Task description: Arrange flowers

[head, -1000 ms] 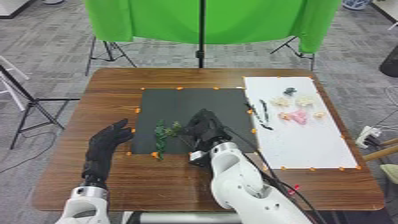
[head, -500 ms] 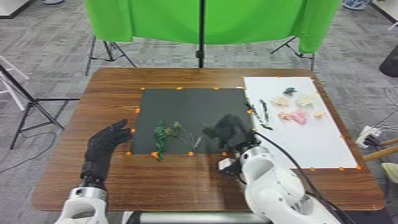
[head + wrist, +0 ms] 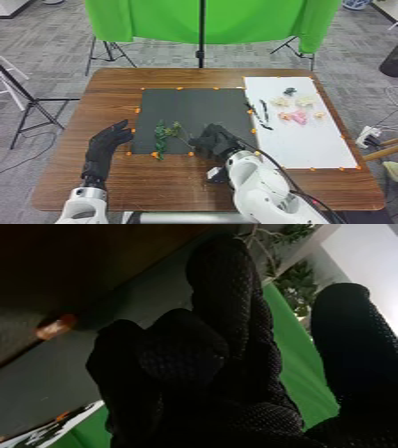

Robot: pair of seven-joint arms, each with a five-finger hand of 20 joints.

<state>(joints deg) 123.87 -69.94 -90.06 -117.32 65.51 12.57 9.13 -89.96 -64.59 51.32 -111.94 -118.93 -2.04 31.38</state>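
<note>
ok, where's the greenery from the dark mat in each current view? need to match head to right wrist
Head view: greenery on the dark mat's left half, between left hand and right hand.
Right wrist view: leaves and stems just past the right hand's raised fingers.
Shared landmark: orange tape at the mat's edge.

Bench (image 3: 160, 187) brown, wood-grained; mat (image 3: 195, 102) dark grey; right sheet (image 3: 306, 147) white. Left sprig (image 3: 161, 142) green; right bloom (image 3: 299, 118) pink. My left fingers (image 3: 111, 135): black.

I see a green leafy stem (image 3: 161, 141) beside a sprig (image 3: 174, 128) at the mat's (image 3: 191, 102) eight o'clock; pale blooms (image 3: 305, 101) and pink blooms (image 3: 299, 117) between the sheet's (image 3: 306, 150) eleven and two, dark stems (image 3: 264, 114) near ten.
</note>
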